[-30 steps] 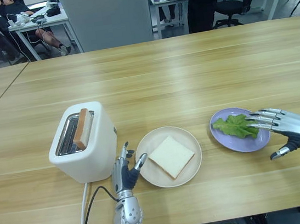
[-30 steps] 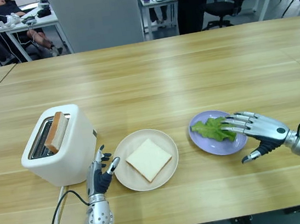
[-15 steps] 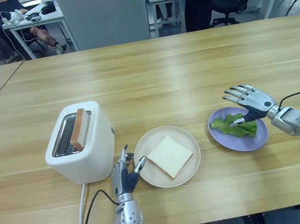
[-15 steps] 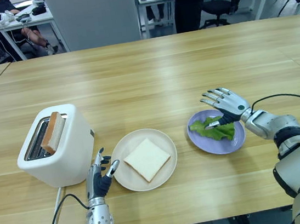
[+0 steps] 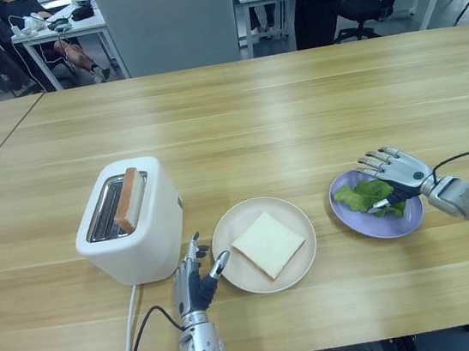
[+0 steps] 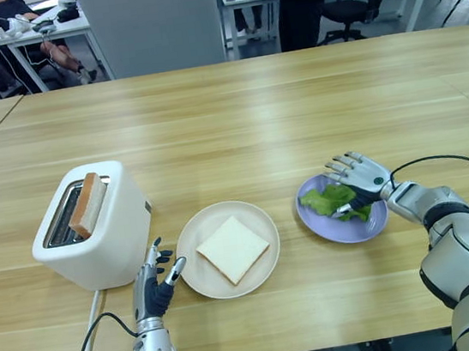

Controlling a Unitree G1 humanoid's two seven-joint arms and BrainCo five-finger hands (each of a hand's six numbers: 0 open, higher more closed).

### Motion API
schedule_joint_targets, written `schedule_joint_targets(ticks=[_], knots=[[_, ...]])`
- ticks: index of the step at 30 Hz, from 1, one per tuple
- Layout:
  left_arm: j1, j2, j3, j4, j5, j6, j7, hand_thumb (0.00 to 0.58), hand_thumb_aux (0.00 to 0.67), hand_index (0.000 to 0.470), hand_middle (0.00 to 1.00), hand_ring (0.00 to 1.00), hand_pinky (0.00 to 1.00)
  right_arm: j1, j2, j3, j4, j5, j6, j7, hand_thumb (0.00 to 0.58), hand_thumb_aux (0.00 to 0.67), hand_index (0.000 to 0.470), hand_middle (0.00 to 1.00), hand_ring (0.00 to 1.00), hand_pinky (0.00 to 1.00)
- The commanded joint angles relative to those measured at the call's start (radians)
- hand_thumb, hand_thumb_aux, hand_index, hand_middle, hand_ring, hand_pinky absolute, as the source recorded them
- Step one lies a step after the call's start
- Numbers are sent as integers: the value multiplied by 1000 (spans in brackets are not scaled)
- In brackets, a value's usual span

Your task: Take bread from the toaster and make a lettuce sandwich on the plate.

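Note:
A white toaster (image 5: 133, 223) stands at the left with one slice of bread (image 5: 129, 200) upright in its slot. A beige plate (image 5: 301, 256) in the middle carries a white bread slice (image 5: 268, 245) lying flat. To its right a purple plate (image 5: 397, 225) holds a lettuce leaf (image 5: 367, 195). My right hand (image 5: 397, 176) is over that leaf, fingers spread and lowered onto it, thumb touching the leaf; it has not closed around it. My left hand (image 5: 194, 282) stands open near the table's front edge, between the toaster and the beige plate.
The toaster's white cord (image 5: 133, 340) runs off the front edge beside my left arm. The wide wooden table (image 5: 253, 121) stretches bare behind the plates. Desks, chairs and people are in the room beyond.
My right hand swung from the purple plate's near right side up over it, then came down onto the lettuce. The left hand stayed put.

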Motion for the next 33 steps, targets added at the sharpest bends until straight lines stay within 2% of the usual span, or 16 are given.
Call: schedule_joint_targets(ticks=[1, 2, 3, 5, 6, 7, 9, 13, 15, 18, 19, 33], knots=[[3, -3, -3, -5, 2, 10, -4, 0, 0, 0, 349, 349, 349, -9, -17, 36, 10, -17, 1, -16, 0, 0, 0, 0, 0, 0], [3, -2, -3, -5, 2, 9, -5, 0, 0, 0, 349, 349, 349, -8, -20, 42, 11, -18, 2, -20, 0, 0, 0, 0, 0, 0], [2, -2, -3, -5, 2, 9, -5, 0, 0, 0, 345, 345, 345, -7, -22, 47, 12, -17, 3, -18, 100, 60, 41, 0, 0, 0], [1, -2, -3, -5, 2, 10, -6, 0, 0, 0, 349, 349, 349, -6, -25, 66, 14, -24, 7, -24, 244, 160, 110, 0, 0, 0], [-1, -1, -3, -4, 1, 10, -8, 0, 0, 0, 345, 345, 345, -3, -25, 72, 15, -26, 9, -23, 255, 168, 115, 0, 0, 0], [-3, 0, -3, -2, 0, 9, -9, 0, 0, 0, 349, 349, 349, -1, -25, 77, 16, -26, 11, -25, 334, 234, 161, 0, 0, 0], [-7, 2, -1, 1, -1, 9, -11, 0, 0, 0, 349, 349, 349, 0, -23, 87, 18, -26, 8, -23, 449, 352, 242, 0, 0, 0], [-12, 7, 5, 0, -5, 9, -17, 0, 0, 0, 345, 345, 345, 5, -17, 115, 15, -38, -3, -30, 454, 357, 245, 0, 0, 0], [-14, 10, 11, -1, -8, 10, -19, 0, 0, 0, 349, 349, 349, 7, -15, 121, 16, -39, -5, -26, 489, 405, 278, 0, 0, 0], [-17, 13, 19, 0, -13, 8, -21, 0, 0, 0, 349, 349, 349, 16, -12, 137, 15, -46, -18, -25, 496, 415, 285, 0, 0, 0], [-19, 13, 20, 3, -14, 8, -21, 0, 0, 0, 349, 349, 349, 18, -10, 140, 16, -45, -24, -18, 580, 670, 460, 0, 0, 0], [-40, 13, 20, 30, -17, 0, -18, 0, 0, 0, 345, 345, 345, -19, -40, 65, -17, 39, -94, -50, 580, 670, 460, 0, 0, 0]])
